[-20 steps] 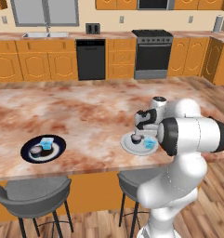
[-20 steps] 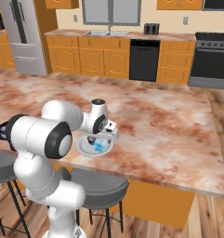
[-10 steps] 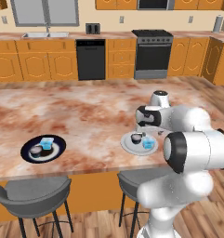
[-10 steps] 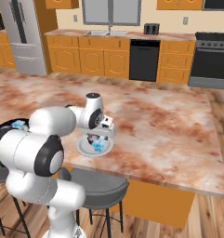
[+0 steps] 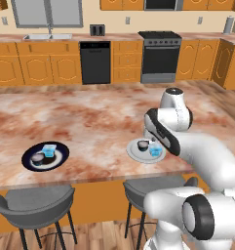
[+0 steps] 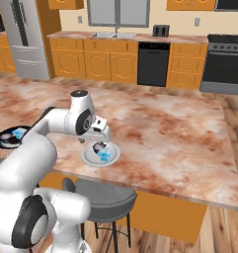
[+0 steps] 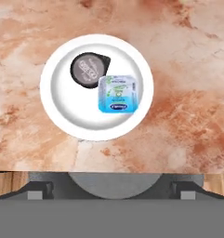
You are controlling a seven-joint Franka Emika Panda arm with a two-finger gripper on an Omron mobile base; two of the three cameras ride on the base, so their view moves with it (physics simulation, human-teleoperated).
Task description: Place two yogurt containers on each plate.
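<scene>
Since a second ago: my arm risen off the light grey round plate [image 7: 60, 109], which holds one dark round yogurt cup [image 7: 89, 69] and one pale blue squarish yogurt cup [image 7: 116, 94], touching. Black-navy plate [image 5: 61, 154] likewise stocked. Cups judged light, stiff; take by sides. My jaws' state: cannot tell.

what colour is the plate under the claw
Light grey, nearly white plate; the hand view shows it best.

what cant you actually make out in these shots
- Pincer: in the left base view the arm's own link covers it, so open or shut cannot be told.
- Print on the pale blue yogurt cup on the light grey plate: too small to read in the hand view.
- Dark plate: the arm partly covers it in the right base view.
- Stool: cut off below the counter edge in the hand view.
</scene>
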